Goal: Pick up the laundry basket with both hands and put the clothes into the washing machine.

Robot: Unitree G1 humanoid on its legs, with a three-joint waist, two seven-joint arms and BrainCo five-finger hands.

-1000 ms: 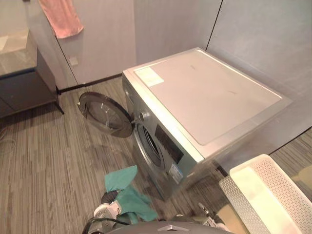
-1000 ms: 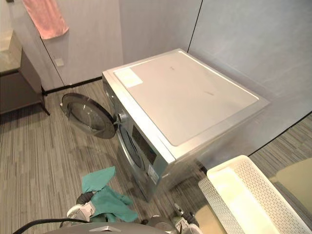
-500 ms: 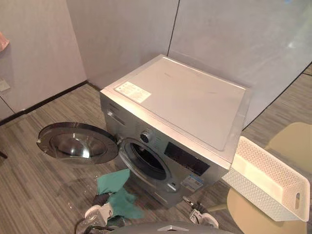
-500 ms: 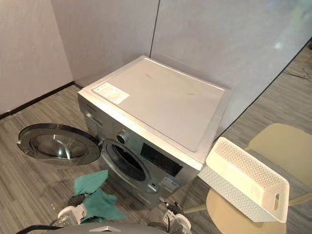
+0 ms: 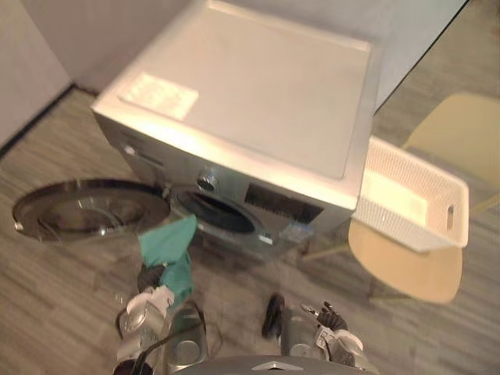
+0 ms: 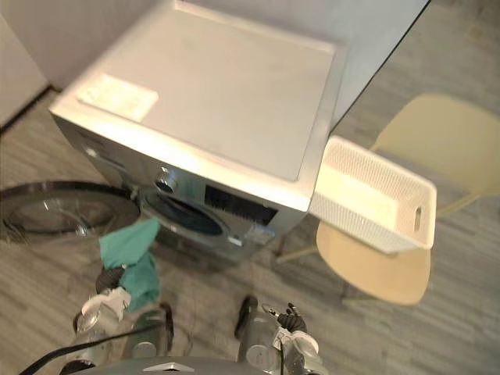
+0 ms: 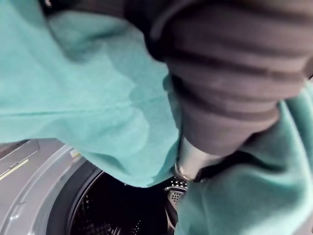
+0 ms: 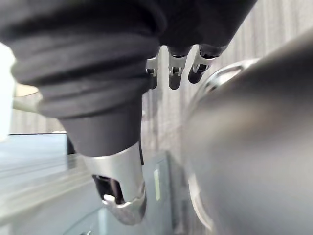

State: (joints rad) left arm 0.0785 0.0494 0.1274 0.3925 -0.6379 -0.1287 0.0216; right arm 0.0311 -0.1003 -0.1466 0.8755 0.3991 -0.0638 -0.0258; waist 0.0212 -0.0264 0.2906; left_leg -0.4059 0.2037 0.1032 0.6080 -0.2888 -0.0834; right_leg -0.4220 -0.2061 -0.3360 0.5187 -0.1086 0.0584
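Cloth loading: your left hand (image 5: 152,297), lower left of frame, pinches teal cloth (image 5: 168,246) just below drum opening (image 5: 217,212) at centre. Push cloth deep inside before letting go. Right hand (image 5: 332,319), bottom right of centre, hangs relaxed, empty. Laundry basket (image 5: 459,205) sits on chair (image 5: 406,273), right.

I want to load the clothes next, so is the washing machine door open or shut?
Open. The round door is swung wide beside the washing machine, and the dark drum opening shows uncovered.
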